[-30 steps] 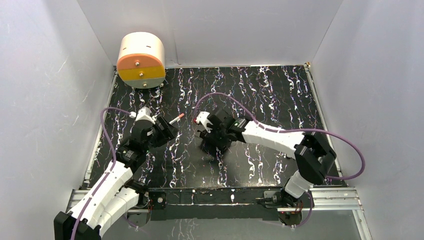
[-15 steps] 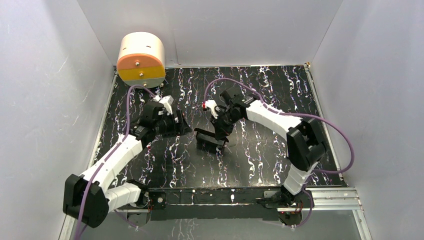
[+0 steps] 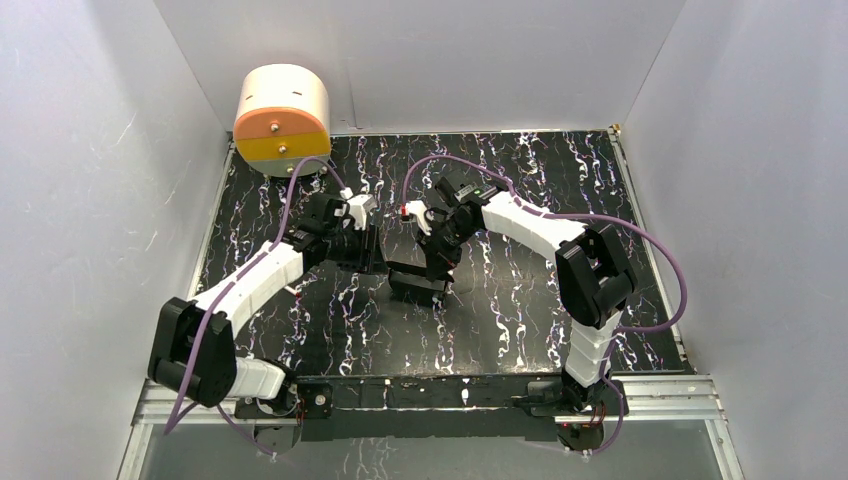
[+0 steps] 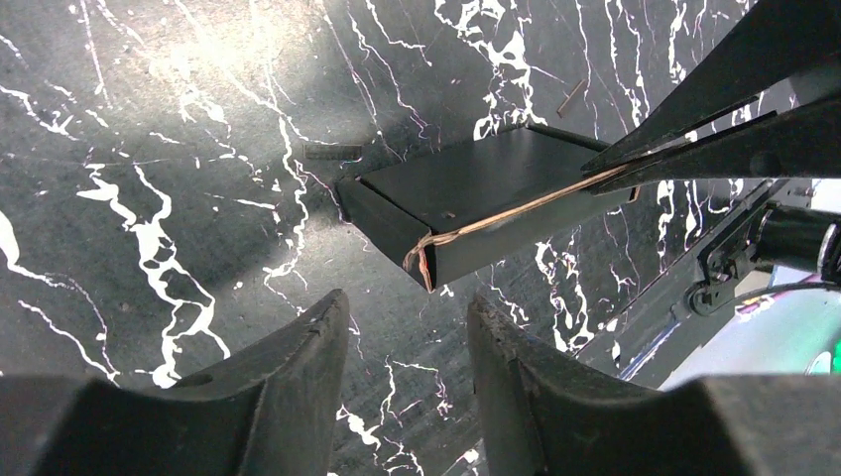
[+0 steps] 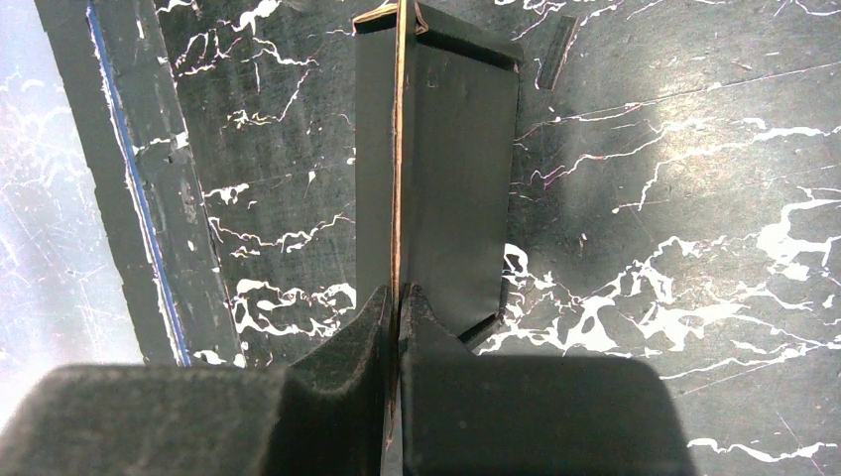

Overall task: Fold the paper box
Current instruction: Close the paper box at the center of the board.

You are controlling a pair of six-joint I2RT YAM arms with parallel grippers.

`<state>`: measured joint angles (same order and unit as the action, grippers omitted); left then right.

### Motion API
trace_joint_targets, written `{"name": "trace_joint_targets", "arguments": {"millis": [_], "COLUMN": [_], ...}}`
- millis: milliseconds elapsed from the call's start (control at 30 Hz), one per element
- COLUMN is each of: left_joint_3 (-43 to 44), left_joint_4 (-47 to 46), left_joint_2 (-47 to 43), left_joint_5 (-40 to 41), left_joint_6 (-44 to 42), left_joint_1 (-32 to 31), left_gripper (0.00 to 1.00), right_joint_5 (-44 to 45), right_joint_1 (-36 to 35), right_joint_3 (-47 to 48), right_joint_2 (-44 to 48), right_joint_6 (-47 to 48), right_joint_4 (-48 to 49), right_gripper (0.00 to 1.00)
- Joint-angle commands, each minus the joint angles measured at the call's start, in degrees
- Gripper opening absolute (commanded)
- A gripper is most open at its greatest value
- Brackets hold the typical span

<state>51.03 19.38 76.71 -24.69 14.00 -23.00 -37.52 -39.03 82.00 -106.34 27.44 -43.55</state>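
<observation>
Your right end effector [image 5: 397,297] is pinching a thin edge of the paper box [image 5: 461,169] lying mid-way across the table [image 3: 520,320], while your left end effector [image 4: 407,309] is hovering released just beside it.

Robotics lab, clearly, and a boxed-in test cell at that. Walled on three sides by plain white panels [image 3: 100,200], floored with a black marbled tabletop [image 3: 520,330], fronted by an aluminium rail [image 3: 670,395] with two white robot arms [image 3: 250,285] bolted on. Strung with purple cables [image 3: 440,158], with a cream-and-orange drum [image 3: 283,115] in the back corner.
</observation>
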Motion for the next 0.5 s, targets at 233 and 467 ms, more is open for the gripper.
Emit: {"name": "trace_joint_targets", "arguments": {"millis": [233, 467], "left_joint_3": [4.6, 5.6], "left_joint_4": [-1.0, -1.2], "left_joint_2": [4.7, 7.2], "left_joint_5": [-7.8, -11.3], "left_joint_6": [-5.3, -6.3], "left_joint_1": [0.1, -0.2], "left_gripper": [0.39, 0.26], "right_joint_5": [-1.9, -2.7], "right_joint_1": [-0.1, -0.2], "right_joint_3": [0.7, 0.6], "right_joint_2": [-0.8, -1.2], "right_joint_6": [1.9, 2.2], "right_joint_4": [0.2, 0.9], "right_gripper": [0.00, 0.00]}}
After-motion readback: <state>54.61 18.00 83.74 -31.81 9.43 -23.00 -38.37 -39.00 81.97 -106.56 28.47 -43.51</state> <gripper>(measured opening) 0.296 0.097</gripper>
